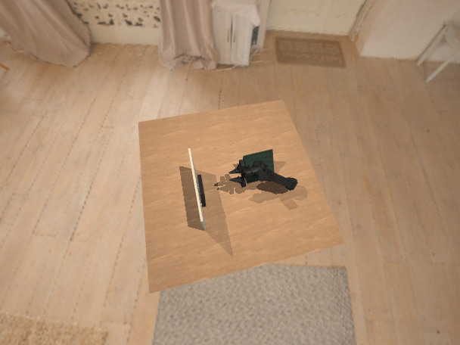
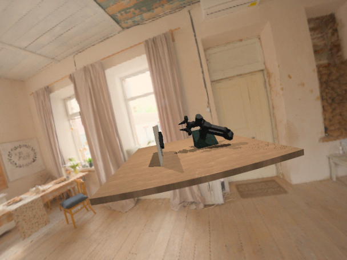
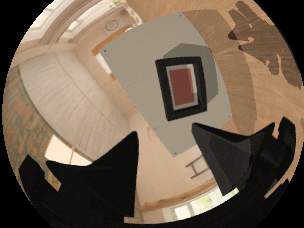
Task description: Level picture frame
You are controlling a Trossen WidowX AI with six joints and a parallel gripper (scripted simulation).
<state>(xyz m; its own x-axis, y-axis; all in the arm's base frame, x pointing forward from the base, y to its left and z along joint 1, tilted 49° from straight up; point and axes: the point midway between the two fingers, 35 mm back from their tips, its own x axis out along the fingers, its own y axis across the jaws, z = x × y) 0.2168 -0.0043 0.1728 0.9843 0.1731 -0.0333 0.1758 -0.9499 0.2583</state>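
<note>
The black picture frame (image 1: 201, 191) (image 2: 161, 139) (image 3: 201, 90) with a red picture hangs on the pale upright panel (image 1: 192, 159) (image 2: 156, 134) (image 3: 130, 65). In the wrist view its bars run clearly askew to the panel's edges. The table side of the panel is at the right there, and the frame's end toward the bottom of that view is the higher one. My gripper (image 1: 230, 176) (image 2: 179, 127) (image 3: 166, 132) is open and empty, well back from the frame and not touching it. The screw and the notched strip are hidden behind the frame.
The panel stands on a wooden table (image 1: 170, 265) (image 2: 137, 182). A dark green block (image 1: 261, 156) (image 2: 209, 141) stands beside and below the arm. Shadows of the panel and arm fall on the table.
</note>
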